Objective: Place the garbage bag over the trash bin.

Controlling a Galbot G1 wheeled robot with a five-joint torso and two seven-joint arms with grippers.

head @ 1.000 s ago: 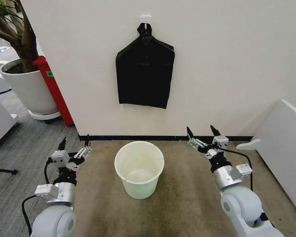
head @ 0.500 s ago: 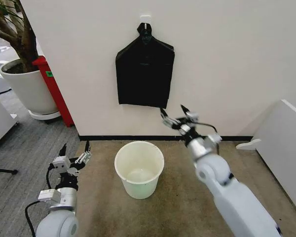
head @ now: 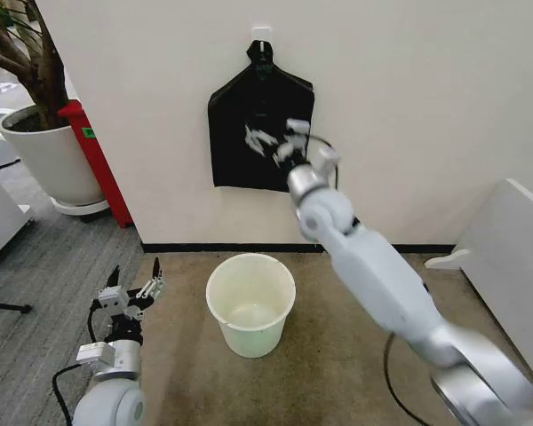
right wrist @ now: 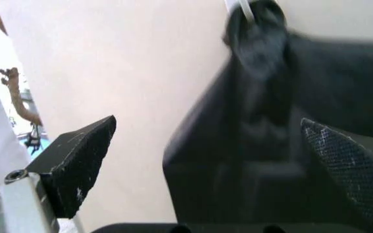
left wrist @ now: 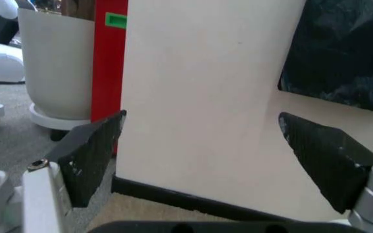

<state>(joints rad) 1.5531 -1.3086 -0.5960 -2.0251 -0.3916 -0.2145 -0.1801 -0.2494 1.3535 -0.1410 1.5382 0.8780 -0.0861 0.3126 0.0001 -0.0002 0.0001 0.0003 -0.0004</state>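
the garbage bag hangs flat on the white wall from a small white hook, its knotted neck at the top and its lower edge well above the floor. the right gripper is raised in front of the bag's middle; its fingers are spread, with nothing between them, and whether the tips touch the plastic cannot be told. in the right wrist view the two dark pads stand wide apart, the bag's neck and shoulder lying ahead of them and between them.

the trash bin stands upright on the brown carpet straight below the bag, well below the right fingers. its round rim is open and only its pale bottom shows inside.

the left gripper is held low beside the bin, apart from its rim, fingers spread and pointing level toward the wall, holding nothing. bare carpet lies around the bin on every side.

beyond the left fingers a red post stands at the wall's corner, and past it a large white plant pot on grey floor.
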